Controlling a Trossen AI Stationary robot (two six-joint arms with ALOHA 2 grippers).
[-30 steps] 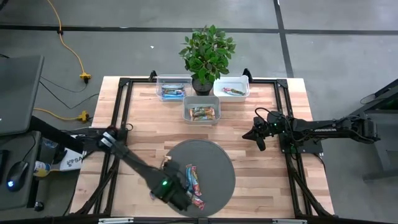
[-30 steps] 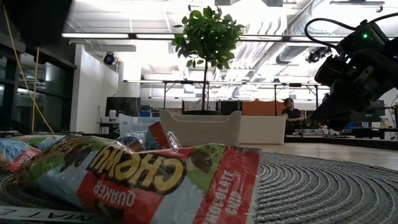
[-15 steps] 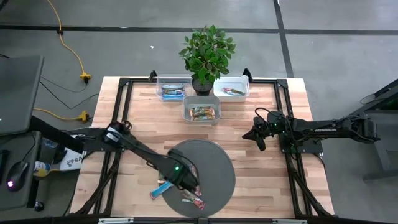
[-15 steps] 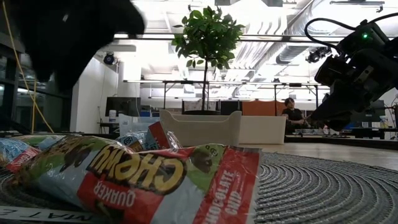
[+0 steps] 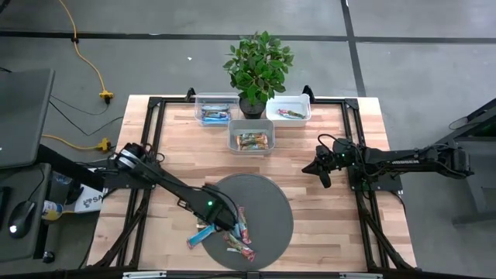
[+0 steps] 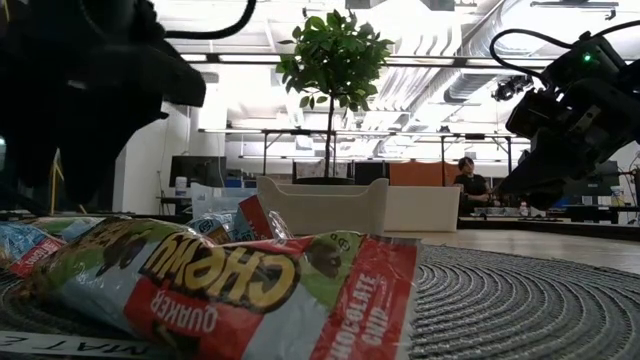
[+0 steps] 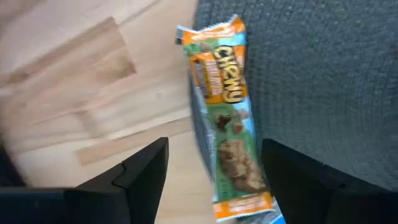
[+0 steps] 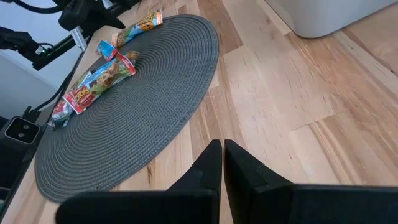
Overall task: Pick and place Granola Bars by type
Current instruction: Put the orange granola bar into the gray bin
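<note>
- Since the earlier frames, the left gripper (image 5: pixel 221 220) has gone from the near rim of the grey round mat (image 5: pixel 271 203) up toward its left side, and its fingers have spread wide with nothing between them.
- Granola bars (image 5: pixel 236 232) lie in a small loose pile on the near-left part of the mat, and one blue bar (image 5: pixel 201 234) hangs over the mat's edge onto the wooden table (image 5: pixel 186 155).
- From the left wrist view, an orange and green bar (image 7: pixel 227 118) lies along the mat's edge, between the two open fingers (image 7: pixel 140 180) but not touched by them.
- Three bins (image 5: pixel 252 139) near the plant (image 5: pixel 258 66) already contain some bars, so I judge the sorting is partly done.
- To do this step well, the left gripper should come down with the fingers on both long sides of one bar only, then close gently, because the wrapper is smooth and can slip.
- It is better to keep away from the neighbouring bars, so they are not pushed off the mat.
- Right gripper (image 5: pixel 322 172) waits above the table at the right, well apart from the mat, with its fingers pressed together and empty.
</note>
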